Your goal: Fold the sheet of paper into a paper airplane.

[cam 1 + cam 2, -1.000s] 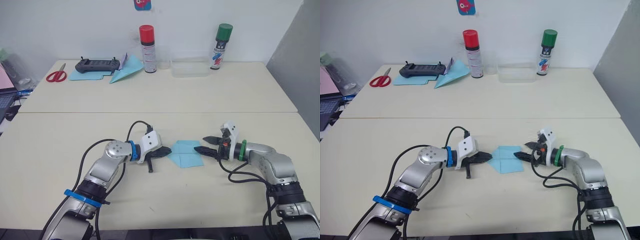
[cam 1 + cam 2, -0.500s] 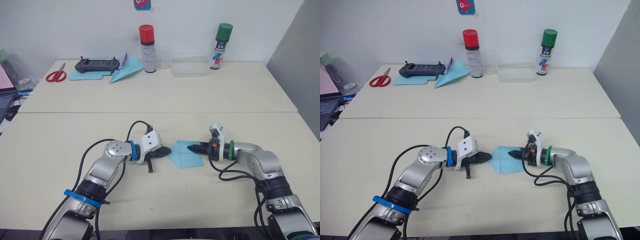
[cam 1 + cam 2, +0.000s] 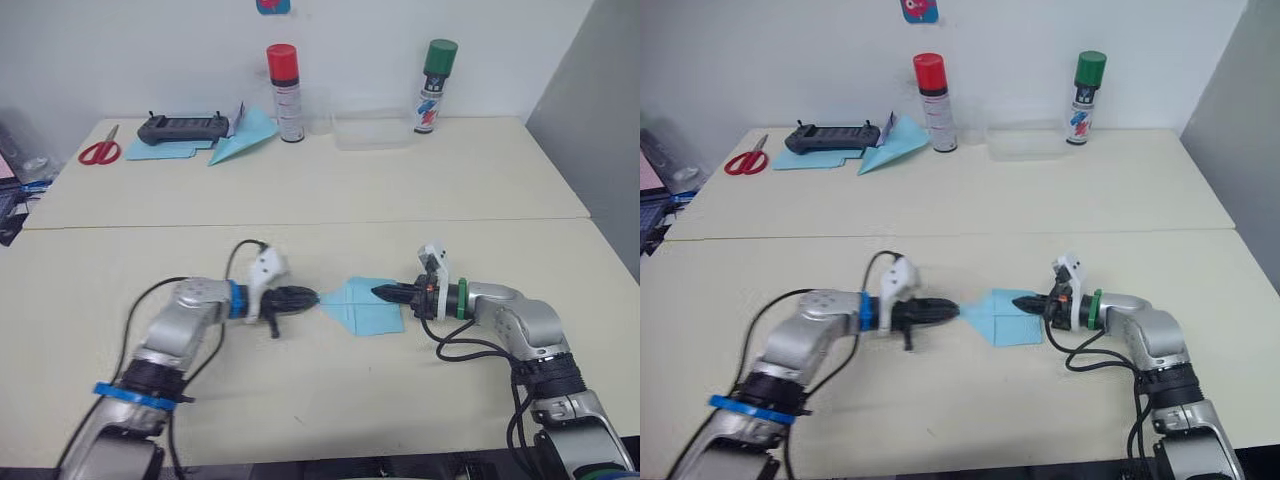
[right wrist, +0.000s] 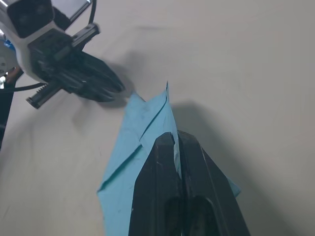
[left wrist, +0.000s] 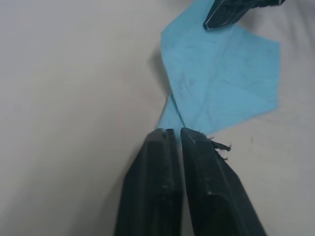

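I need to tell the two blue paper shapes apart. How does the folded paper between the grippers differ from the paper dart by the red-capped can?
The sheet of paper is a broad wedge, pinched by the right gripper; the paper dart is narrower, sharp-nosed and untouched. The sheet lies on the near table, the dart at the far one. Both are light blue.

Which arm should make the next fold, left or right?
Right, probably. The right gripper lies over the paper with its fingers shut, so it could grip or press a flap. The left gripper is slightly open at the paper's pointed corner, fit only to pin it.
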